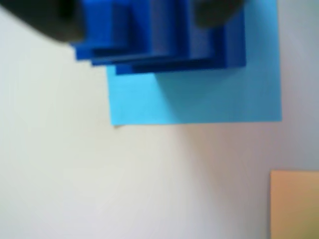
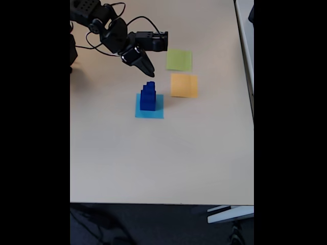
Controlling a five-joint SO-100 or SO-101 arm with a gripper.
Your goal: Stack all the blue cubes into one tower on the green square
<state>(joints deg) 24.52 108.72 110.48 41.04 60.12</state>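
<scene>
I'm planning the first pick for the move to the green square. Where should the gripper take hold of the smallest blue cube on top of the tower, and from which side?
Probably from above, closing on two opposite vertical faces of the smallest blue cube. It is the highest step of the tower on the light blue square, so its flat sides stand exposed. The gripper hangs just beyond it in the fixed view.

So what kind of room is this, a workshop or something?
Probably an office or lab desk: a plain pale table, three coloured paper squares, a stepped tower of blue cubes on the light blue square, and a small cabled arm.
</scene>
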